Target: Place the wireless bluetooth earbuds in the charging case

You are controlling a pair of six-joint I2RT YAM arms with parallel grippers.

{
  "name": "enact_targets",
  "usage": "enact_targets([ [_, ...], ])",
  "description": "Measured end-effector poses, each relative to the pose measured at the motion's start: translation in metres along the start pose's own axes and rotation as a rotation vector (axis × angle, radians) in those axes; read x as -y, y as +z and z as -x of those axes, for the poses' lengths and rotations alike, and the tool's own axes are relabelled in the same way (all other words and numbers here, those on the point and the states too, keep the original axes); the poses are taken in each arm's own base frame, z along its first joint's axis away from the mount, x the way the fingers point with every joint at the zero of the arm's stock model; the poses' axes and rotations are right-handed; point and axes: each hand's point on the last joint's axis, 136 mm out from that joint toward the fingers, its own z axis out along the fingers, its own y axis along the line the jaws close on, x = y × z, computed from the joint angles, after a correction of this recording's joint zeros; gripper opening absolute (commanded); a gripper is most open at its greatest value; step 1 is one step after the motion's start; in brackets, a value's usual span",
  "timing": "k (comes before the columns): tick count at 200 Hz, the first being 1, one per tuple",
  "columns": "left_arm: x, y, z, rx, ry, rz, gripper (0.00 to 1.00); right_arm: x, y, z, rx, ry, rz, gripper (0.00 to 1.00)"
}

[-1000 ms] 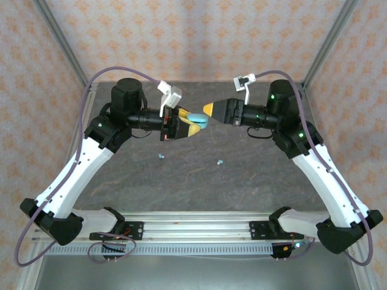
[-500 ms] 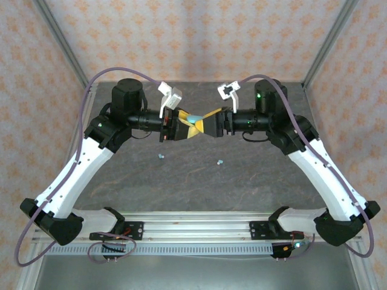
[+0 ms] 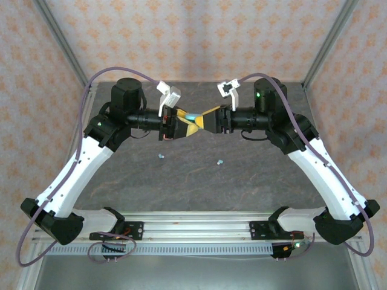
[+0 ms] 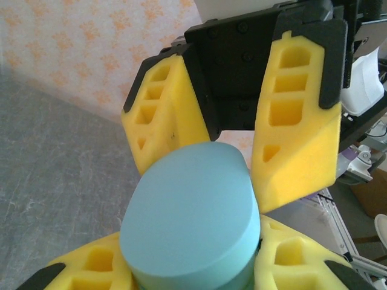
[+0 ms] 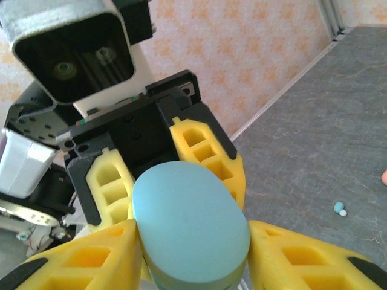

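A light teal oval charging case [image 3: 190,116] hangs in mid-air over the back of the table, lid closed. My left gripper [image 3: 183,124] is shut on it from the left, its yellow pads [image 4: 290,260] pressed against the case [image 4: 190,211]. My right gripper [image 3: 199,122] meets it from the right, and its pads [image 5: 284,254] touch both sides of the case [image 5: 187,223]. Two tiny teal earbuds [image 3: 161,156] lie on the table below, and more teal earbuds [image 3: 219,162] lie to their right, also seen from the right wrist [image 5: 338,208].
The dark grey table top [image 3: 254,169] lies below both arms. A pink speck [image 5: 384,176] shows at the right edge of the right wrist view. Patterned walls and metal frame posts [image 3: 60,48] enclose the table.
The right arm swung left until its gripper reached the case held by the left gripper, then its fingers closed in on the case. The left arm stayed put.
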Motion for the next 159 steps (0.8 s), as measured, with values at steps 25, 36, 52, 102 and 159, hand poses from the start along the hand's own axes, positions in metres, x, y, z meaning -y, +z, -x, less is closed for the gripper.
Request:
enact_targets([
  [25,-0.002,0.001,-0.002,-0.003,-0.010,0.004,0.00,0.004,0.000,0.006,0.031,0.027,-0.024,0.51],
  [36,-0.002,0.001,-0.002,-0.003,-0.013,0.005,0.00,0.006,0.001,0.009,0.042,0.040,-0.027,0.51],
  [52,-0.003,0.001,-0.002,-0.003,-0.015,0.007,0.00,0.007,0.003,0.010,0.051,0.056,-0.025,0.51],
  [102,-0.003,0.001,-0.002,-0.003,-0.028,0.012,0.00,0.009,0.009,0.014,0.084,0.082,0.005,0.46],
  [159,-0.004,0.000,-0.002,-0.001,-0.044,0.014,0.00,0.012,0.012,0.020,0.130,0.085,0.029,0.37],
])
